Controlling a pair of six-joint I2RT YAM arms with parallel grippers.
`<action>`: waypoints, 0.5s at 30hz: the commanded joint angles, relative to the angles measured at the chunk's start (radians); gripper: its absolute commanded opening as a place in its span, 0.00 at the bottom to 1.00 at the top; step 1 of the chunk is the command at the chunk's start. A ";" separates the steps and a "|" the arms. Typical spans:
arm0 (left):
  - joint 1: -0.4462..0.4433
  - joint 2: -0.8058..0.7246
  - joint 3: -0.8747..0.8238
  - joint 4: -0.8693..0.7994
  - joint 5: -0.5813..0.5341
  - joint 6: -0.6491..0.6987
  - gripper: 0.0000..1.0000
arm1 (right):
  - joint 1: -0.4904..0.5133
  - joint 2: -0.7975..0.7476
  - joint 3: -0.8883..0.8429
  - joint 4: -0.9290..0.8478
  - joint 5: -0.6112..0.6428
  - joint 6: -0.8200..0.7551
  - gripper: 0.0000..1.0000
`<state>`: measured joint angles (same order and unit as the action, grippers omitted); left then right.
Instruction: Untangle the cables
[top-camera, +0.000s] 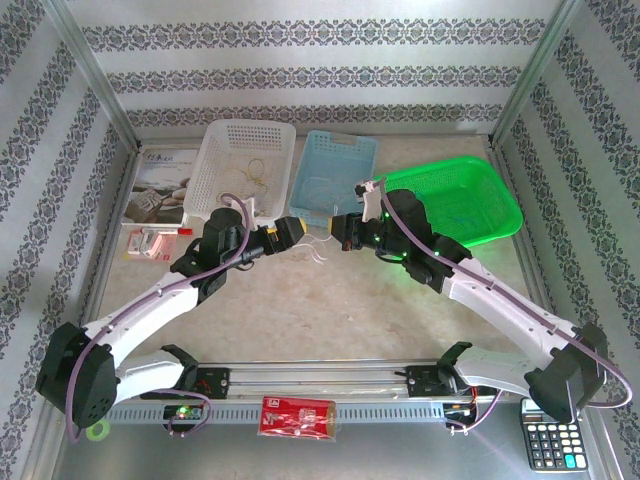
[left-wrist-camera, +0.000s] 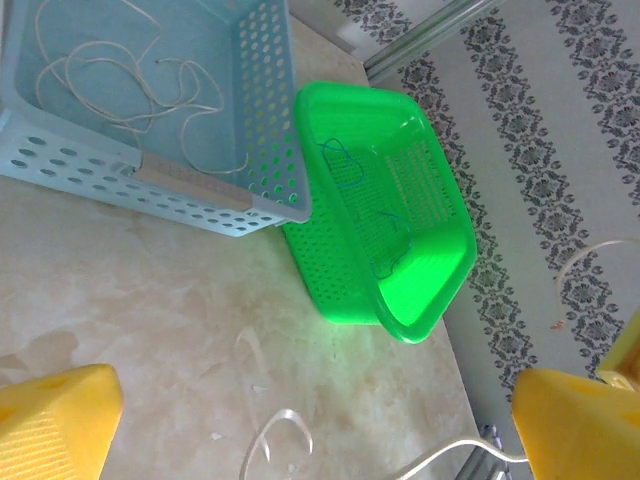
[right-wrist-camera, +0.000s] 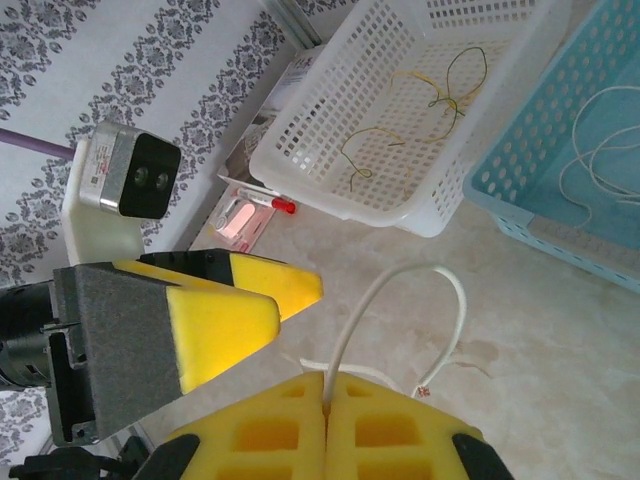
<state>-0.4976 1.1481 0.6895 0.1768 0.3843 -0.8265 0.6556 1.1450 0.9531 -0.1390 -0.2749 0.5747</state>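
Two hands meet mid-table: the right hand (right-wrist-camera: 327, 388) pinches a white cable (right-wrist-camera: 420, 268), and the left hand (left-wrist-camera: 318, 400) is spread. More white cables (left-wrist-camera: 110, 80) lie in the blue basket (left-wrist-camera: 200, 200), yellow ones (right-wrist-camera: 440, 95) in the white basket (right-wrist-camera: 330, 130), and blue-green ones (left-wrist-camera: 340, 165) in the green basket (left-wrist-camera: 430, 290).

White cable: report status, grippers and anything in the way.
Right gripper shut on white cable. Left gripper open, alongside. Cable loops free over table. Blue basket, white basket apart from it.
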 joint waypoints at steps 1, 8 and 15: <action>-0.007 -0.028 0.013 0.073 0.029 0.066 1.00 | -0.019 -0.005 0.032 -0.019 -0.023 -0.020 0.00; -0.010 -0.106 -0.024 0.079 0.114 0.298 0.98 | -0.039 0.008 0.077 -0.057 -0.117 -0.058 0.00; -0.027 -0.098 0.057 -0.060 0.159 0.479 0.96 | -0.040 0.034 0.155 -0.116 -0.183 -0.105 0.00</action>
<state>-0.5098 1.0481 0.6941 0.1642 0.5011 -0.4805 0.6235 1.1679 1.0626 -0.2211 -0.4034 0.5110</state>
